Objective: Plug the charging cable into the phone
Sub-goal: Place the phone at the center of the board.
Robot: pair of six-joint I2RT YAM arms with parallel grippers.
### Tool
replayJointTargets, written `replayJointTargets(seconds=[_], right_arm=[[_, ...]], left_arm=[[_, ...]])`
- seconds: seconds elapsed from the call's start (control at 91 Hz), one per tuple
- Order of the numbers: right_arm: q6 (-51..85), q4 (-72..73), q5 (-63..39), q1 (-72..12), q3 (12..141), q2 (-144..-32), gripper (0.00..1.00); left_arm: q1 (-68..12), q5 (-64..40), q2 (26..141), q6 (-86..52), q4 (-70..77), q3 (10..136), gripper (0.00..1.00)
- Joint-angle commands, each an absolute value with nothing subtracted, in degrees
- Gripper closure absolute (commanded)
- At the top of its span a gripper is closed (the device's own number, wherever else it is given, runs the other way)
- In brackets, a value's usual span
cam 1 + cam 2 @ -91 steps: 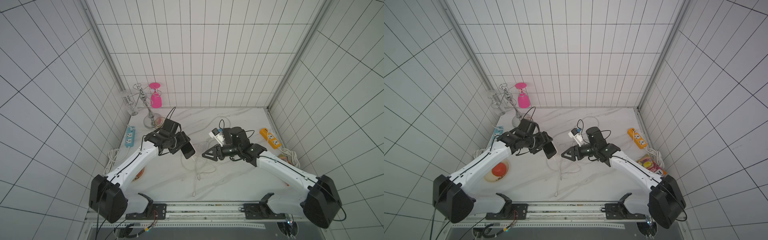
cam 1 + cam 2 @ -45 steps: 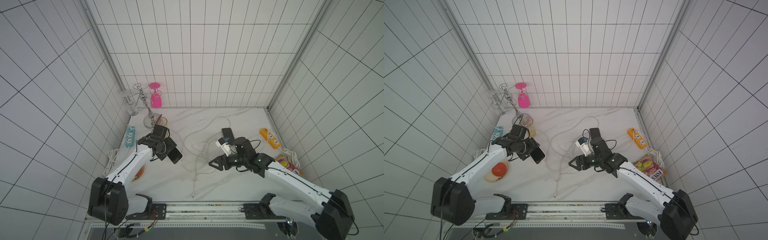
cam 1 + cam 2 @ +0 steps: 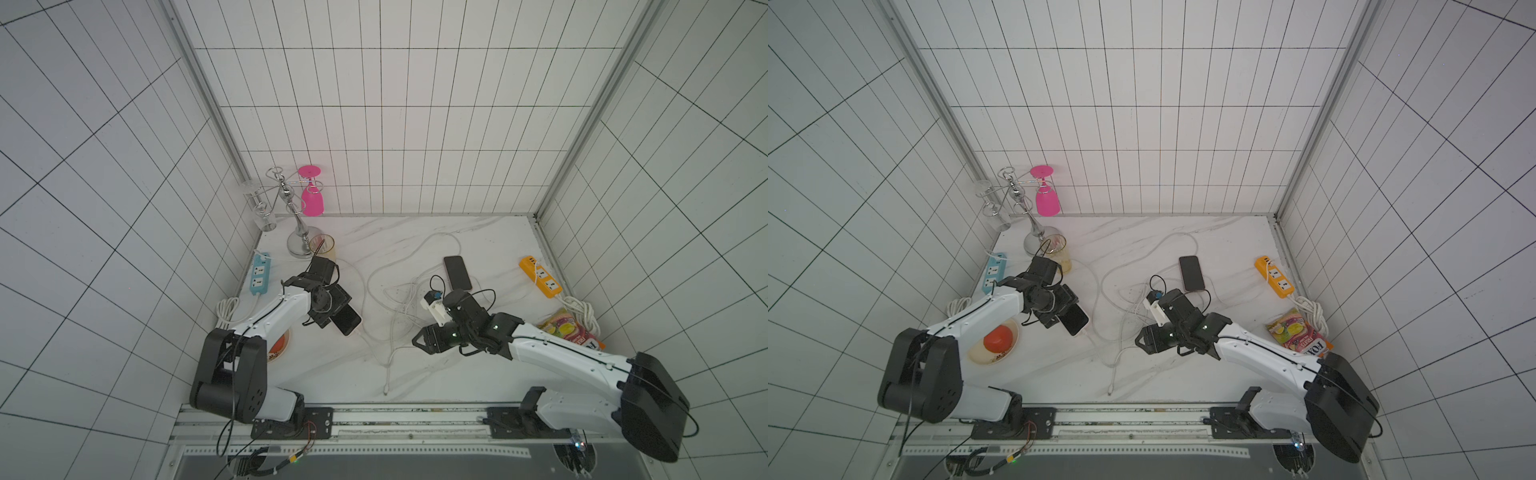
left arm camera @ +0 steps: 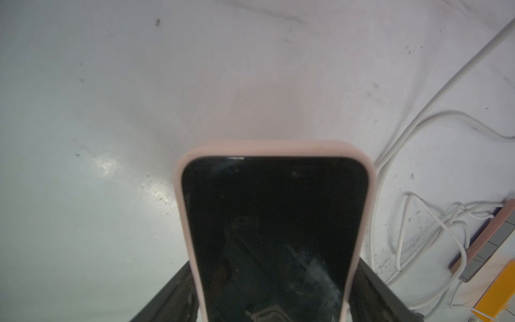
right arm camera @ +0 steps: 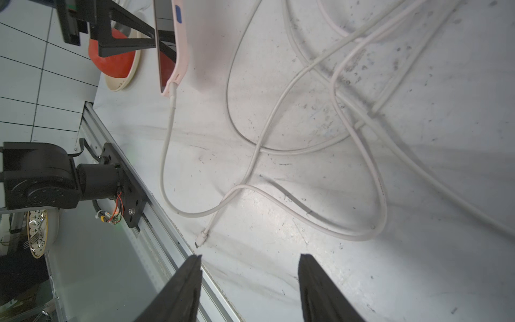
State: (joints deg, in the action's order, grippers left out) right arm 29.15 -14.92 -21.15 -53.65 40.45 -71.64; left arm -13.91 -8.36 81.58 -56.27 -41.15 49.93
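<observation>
Both arms have drawn back toward the base rail since a second ago, when the grippers were close together mid-table.

Left gripper (image 3: pixel 337 312) clamped across phone (image 4: pixel 274 223). Fingers (image 4: pixel 376 290) on either long edge of the pink case; screen dark. Phone sits left of table centre, between bowl (image 3: pixel 978 355) and the tangle of white leads. It is tilted, lower end down near the table (image 3: pixel 449 386); whether it touches the marble cannot be told.

Cable (image 5: pixel 165 156) is plugged into the phone's lower end, seen in the right wrist view. From the plug it drops, curves along the table and runs into the tangle.

Right gripper (image 5: pixel 250 256) has its jaws well apart with nothing between them. It hangs above bare marble near the front edge, apart from phone and cable. Loose plug (image 5: pixel 201 239) of another white lead lies on the table near its fingertips.

Second phone (image 3: pixel 457 272) lies flat, screen up, farther back beyond the right arm. Orange strip (image 3: pixel 540 282) and snack pack (image 3: pixel 569 332) by the right wall; blue strip (image 3: pixel 259 276) by the left wall.
</observation>
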Motion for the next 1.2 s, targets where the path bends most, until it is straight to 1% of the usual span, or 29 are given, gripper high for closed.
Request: replayJointTargets(seconds=[0.0, 0.187, 0.319, 0.363, 0.495, 0.561, 0.715, 0.88, 1.0, 1.187], right_arm=[[30.59, -13.10, -20.13, -53.84, 42.78, -75.42, 0.46], [32.79, -12.25, -20.42, -54.19, 48.97, -84.13, 0.56], [33.07, -12.31, -20.24, -55.55, 52.28, -89.17, 0.57], [33.17, -12.56, -20.13, -56.03, 52.93, -90.28, 0.56], [32.83, -12.43, -19.77, -57.03, 52.51, -91.05, 0.46], [32.53, -12.19, -20.42, -57.17, 51.71, -90.89, 0.43], [34.19, -13.03, -19.58, -57.99, 49.41, -88.35, 0.43], [41.56, -13.02, -16.12, -59.96, 45.86, -84.57, 0.43], [46.78, -10.91, -15.13, -61.68, 44.28, -84.61, 0.44], [49.88, -9.76, -11.21, -63.01, 45.29, -87.57, 0.42]], left_arm=[[-16.11, -8.54, 77.76, -54.08, -39.86, 49.11, 1.00], [-20.50, -6.23, 73.64, -55.07, -40.25, 45.35, 1.00], [-21.09, -5.87, 72.93, -55.29, -40.21, 43.82, 1.00], [-21.09, -5.81, 73.17, -55.21, -40.17, 43.77, 1.00], [-21.15, -5.91, 73.42, -55.20, -39.68, 43.60, 1.00], [-21.16, -6.06, 73.65, -54.96, -39.55, 43.78, 1.00], [-21.15, -6.05, 73.90, -54.76, -39.55, 43.83, 1.00], [-21.18, -5.68, 73.83, -54.84, -39.31, 43.57, 1.00], [-21.09, -5.33, 74.21, -55.01, -39.08, 43.58, 1.00], [-21.09, -4.73, 75.41, -55.20, -39.11, 43.90, 1.00]])
